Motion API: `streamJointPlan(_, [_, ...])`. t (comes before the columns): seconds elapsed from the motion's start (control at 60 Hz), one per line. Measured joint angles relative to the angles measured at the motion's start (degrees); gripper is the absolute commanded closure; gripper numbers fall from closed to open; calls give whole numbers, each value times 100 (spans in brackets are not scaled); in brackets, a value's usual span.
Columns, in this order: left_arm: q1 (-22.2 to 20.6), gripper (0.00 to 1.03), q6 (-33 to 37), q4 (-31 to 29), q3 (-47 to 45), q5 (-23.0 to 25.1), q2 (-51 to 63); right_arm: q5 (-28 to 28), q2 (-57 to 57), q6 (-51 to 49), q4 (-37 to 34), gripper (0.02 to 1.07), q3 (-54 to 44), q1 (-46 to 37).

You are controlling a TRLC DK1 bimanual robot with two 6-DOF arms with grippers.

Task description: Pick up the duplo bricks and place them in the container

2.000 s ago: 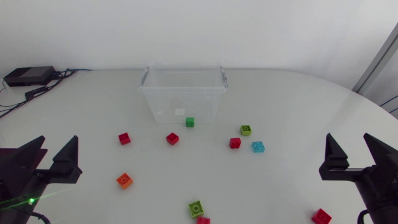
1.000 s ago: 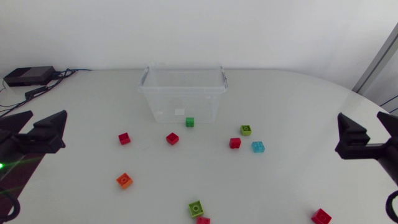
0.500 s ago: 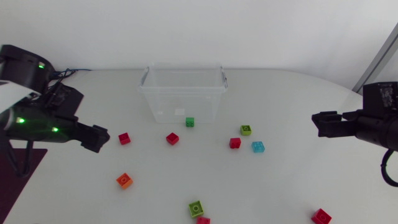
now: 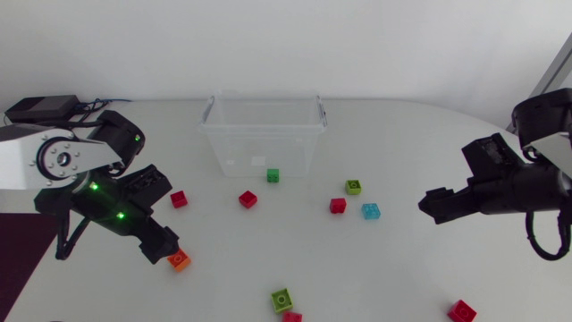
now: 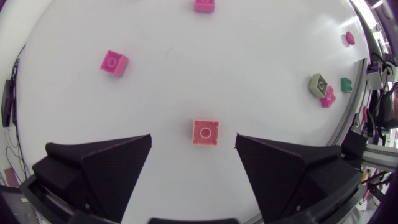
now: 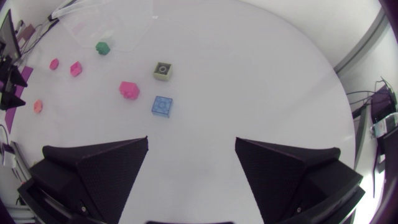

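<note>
Head view: both jaws wide, left above orange brick (image 4: 179,260), red brick (image 4: 179,199) nearby.

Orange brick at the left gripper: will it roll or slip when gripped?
Probably not roll: the orange brick sits flat and boxy. Likely rigid and light; its smooth sides might slip if the left gripper closes off-centre.

Scattered bricks (image 4: 248,199) before clear container (image 4: 241,143)
</note>
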Motion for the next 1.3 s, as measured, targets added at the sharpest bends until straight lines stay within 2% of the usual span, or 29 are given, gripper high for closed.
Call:
streamJointPlan(0.167, [2,16,118,-11,-92,2,409,-317,24,-173,52,7,-7,50])
streamJointPlan(0.433, [-37,16,164,203,-199,2,1045,-308,227,-210,350,7,-94,334])
streamJointPlan(0.55, [-151,17,164,354,-205,2,1270,-120,345,-210,413,7,-127,525])
streamJointPlan(0.667, [-236,31,162,481,-205,2,1471,109,444,-205,610,7,-153,704])
streamJointPlan(0.7, [-240,43,164,514,-205,0,1552,149,483,-205,656,7,-155,761])
streamJointPlan(0.733, [-238,60,173,533,-201,-17,1622,208,535,-201,739,7,-157,824])
streamJointPlan(0.833, [-138,74,203,640,-164,31,1690,385,776,-122,942,7,-157,1010])
streamJointPlan(0.95, [-26,77,230,723,-144,103,1714,549,1261,122,999,8,-140,1241])
streamJointPlan(1.133, [-22,78,256,730,-205,219,1506,614,2197,577,1036,13,227,1349])
streamJointPlan(1.3, [92,78,293,560,-168,413,664,802,2710,837,1099,15,662,1427])
